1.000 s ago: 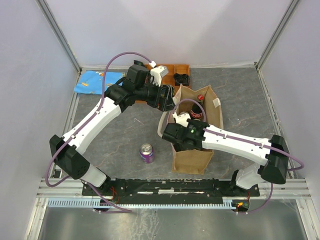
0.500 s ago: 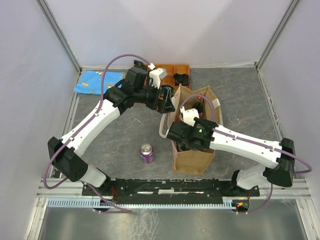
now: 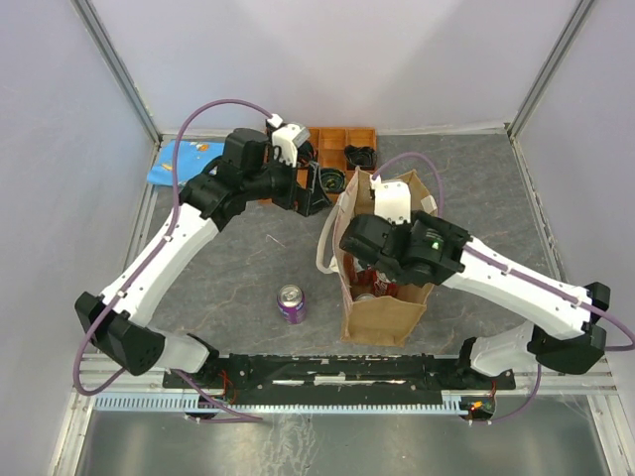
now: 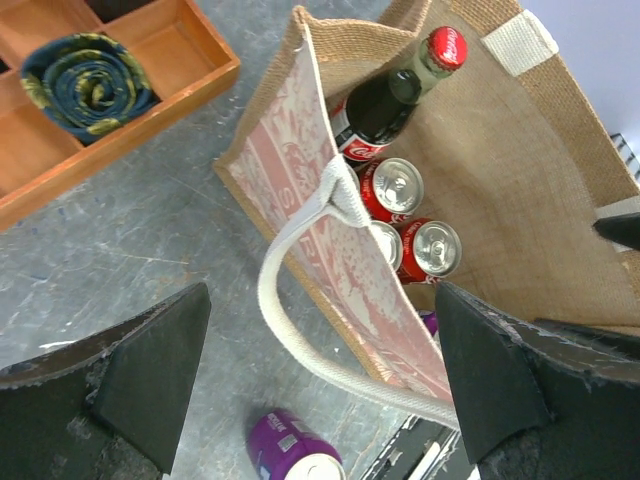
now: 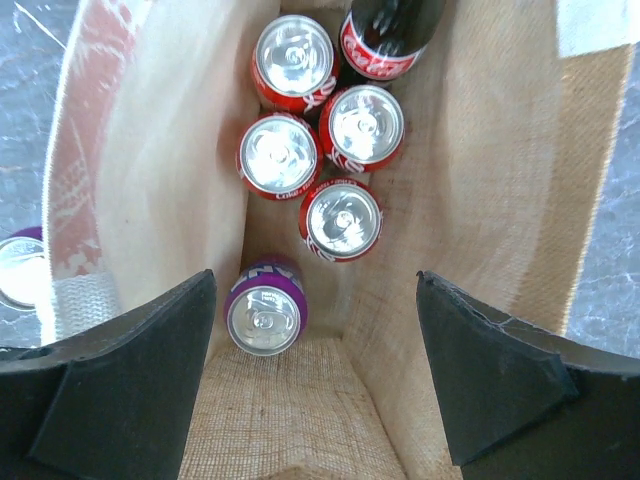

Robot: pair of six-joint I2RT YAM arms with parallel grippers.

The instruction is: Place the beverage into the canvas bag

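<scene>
The tan canvas bag (image 3: 383,319) stands upright at the table's middle, red print on its left side (image 4: 300,200). Inside it (image 5: 480,200) are several red cans (image 5: 280,155), a cola bottle (image 5: 385,40) and a purple can (image 5: 265,308). A second purple can (image 3: 291,303) stands on the table left of the bag, and also shows in the left wrist view (image 4: 292,455). My right gripper (image 3: 375,270) hangs open and empty over the bag's mouth (image 5: 315,330). My left gripper (image 3: 317,188) is open and empty, behind and left of the bag (image 4: 320,335).
An orange compartment tray (image 3: 332,137) sits at the back, holding a rolled dark item (image 4: 90,80). A blue patterned cloth (image 3: 179,164) lies at the back left. The bag's whitish handle loop (image 4: 300,300) hangs out over its left side.
My right gripper has risen out of the bag, empty. My left gripper has drawn back and left, away from the bag's rim. The table's purple can has not moved.
</scene>
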